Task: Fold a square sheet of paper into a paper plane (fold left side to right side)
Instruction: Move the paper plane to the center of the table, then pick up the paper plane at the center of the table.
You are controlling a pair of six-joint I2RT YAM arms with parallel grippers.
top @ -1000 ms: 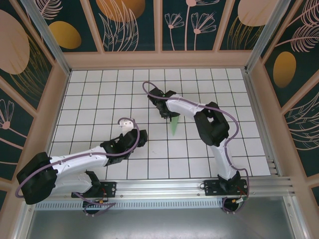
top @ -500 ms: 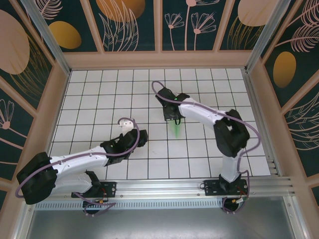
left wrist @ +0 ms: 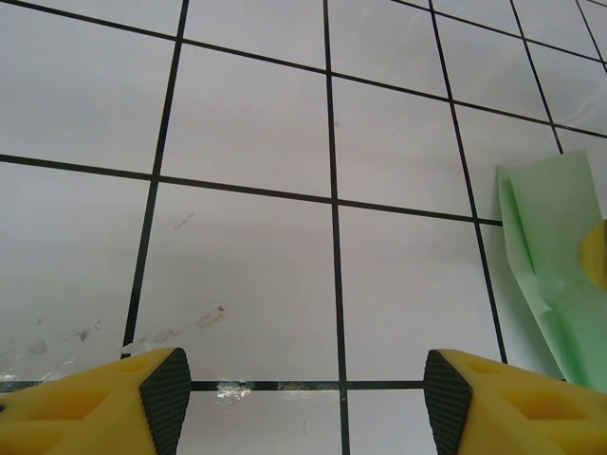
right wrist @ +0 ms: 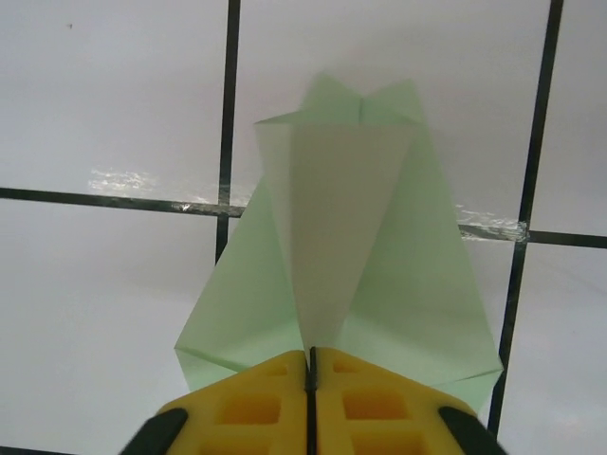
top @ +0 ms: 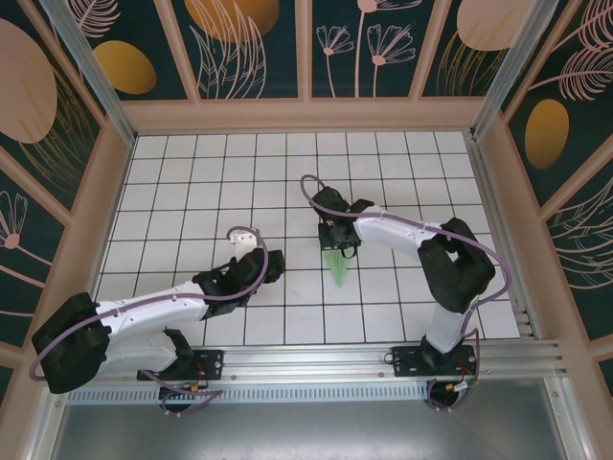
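Risk on the gridded table (top: 192, 192): left gripper (left wrist: 305, 384) hangs spread over bare tiles near the job, so the right gripper (right wrist: 311, 365), pressed together on the centre fold, is the sole hold on the paper plane (right wrist: 332, 246) near mid-table; thin paper could slip or tear out of that pinch, and the folds could spring open on release. Long axis runs far-to-near, slim tip toward the table's near edge, wider end at the pinch
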